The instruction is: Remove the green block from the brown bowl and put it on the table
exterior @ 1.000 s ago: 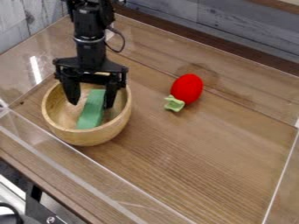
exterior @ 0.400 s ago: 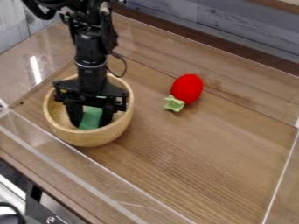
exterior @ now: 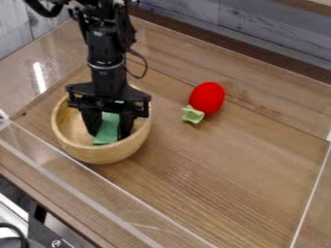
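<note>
A black robot arm (exterior: 101, 39) reaches straight down into a round brown bowl (exterior: 80, 143) of pale, smooth wood, its gripper (exterior: 111, 123) set around a flat-sided green block (exterior: 112, 129) that stands inside the bowl, leaning toward the right wall. The dark fingers (exterior: 92, 121) flank the block on both sides with the jaws partly drawn in; whether they actually press on it cannot be made out, since the fingertips and the block's lower end are lost behind the bowl's rim. To the right, well apart from the bowl, a glossy red rounded object (exterior: 207, 96) sits beside a small light-green piece (exterior: 193, 115), their exact form too small to tell. Everything rests on a brown wood-grain table (exterior: 233, 174) with a faint sheen, fenced by clear plastic walls (exterior: 33, 44) that catch reflections. A grey weathered-plank backdrop (exterior: 258, 24) runs along the far edge, and the arm's upper part is cut off by the top of the view.
</note>
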Robot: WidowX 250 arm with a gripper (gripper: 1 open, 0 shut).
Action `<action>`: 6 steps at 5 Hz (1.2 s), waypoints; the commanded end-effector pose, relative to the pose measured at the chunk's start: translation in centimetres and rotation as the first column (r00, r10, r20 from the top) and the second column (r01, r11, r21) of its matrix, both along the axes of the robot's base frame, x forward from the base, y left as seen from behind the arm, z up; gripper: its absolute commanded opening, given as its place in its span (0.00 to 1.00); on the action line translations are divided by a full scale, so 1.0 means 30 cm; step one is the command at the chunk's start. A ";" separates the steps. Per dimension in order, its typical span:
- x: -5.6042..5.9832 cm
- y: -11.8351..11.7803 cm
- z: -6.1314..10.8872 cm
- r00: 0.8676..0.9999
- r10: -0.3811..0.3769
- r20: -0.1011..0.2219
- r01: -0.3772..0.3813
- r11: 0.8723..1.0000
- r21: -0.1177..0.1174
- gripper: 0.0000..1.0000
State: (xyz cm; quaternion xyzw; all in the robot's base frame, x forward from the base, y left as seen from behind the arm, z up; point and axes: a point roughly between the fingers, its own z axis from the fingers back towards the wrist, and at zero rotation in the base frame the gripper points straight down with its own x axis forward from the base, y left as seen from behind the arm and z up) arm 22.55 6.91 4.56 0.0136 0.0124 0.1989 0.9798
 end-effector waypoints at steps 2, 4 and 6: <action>0.004 0.006 0.179 0.994 -0.046 0.095 0.047 0.999 -0.010 0.00; 0.066 -0.104 0.207 0.988 -0.092 0.121 0.096 0.995 -0.023 0.00; 0.042 -0.181 0.164 0.990 -0.055 0.127 0.058 0.998 -0.022 0.00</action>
